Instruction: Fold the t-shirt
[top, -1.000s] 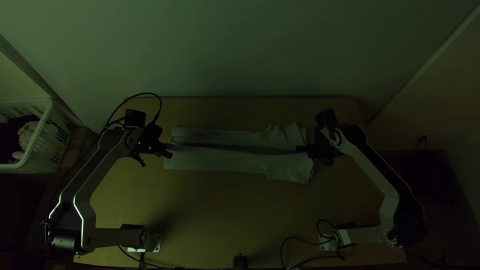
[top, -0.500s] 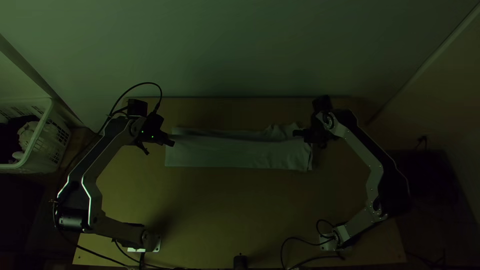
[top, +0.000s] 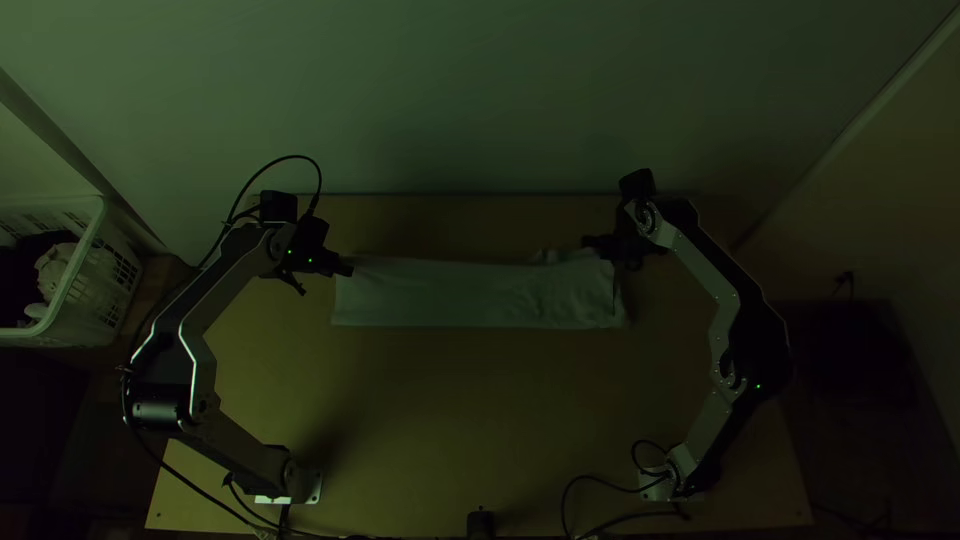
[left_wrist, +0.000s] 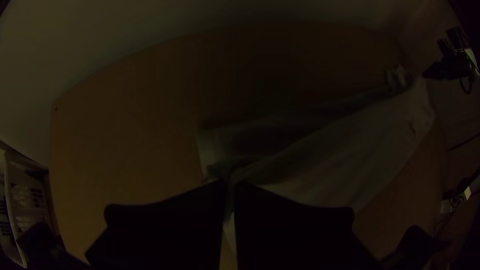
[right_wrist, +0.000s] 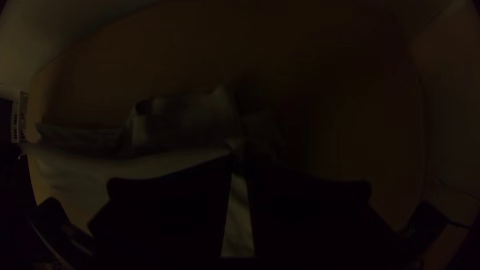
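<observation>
The pale t-shirt (top: 470, 295) lies as a long narrow strip across the table, its far edge lifted between the two grippers. My left gripper (top: 346, 267) is at the strip's left far corner; in the left wrist view my left gripper (left_wrist: 230, 187) is shut on the cloth (left_wrist: 340, 155), which runs from its fingertips toward the other arm. At the right far corner stands my right gripper (top: 590, 243). In the right wrist view my right gripper (right_wrist: 239, 162) is shut on the shirt (right_wrist: 150, 162), and lower layers lie beyond the raised edge.
A white laundry basket (top: 85, 290) with cloth in it stands left of the wooden table (top: 450, 420). A pale wall (top: 480, 100) rises behind the table's far edge. Black cables (top: 590, 490) run along the near edge, beside a small dark object (top: 481, 524).
Both grippers have moved toward the table's far edge, drawing the held shirt edge with them. The near layer now covers most of the far part, and the shirt's near edge has shifted away too.
</observation>
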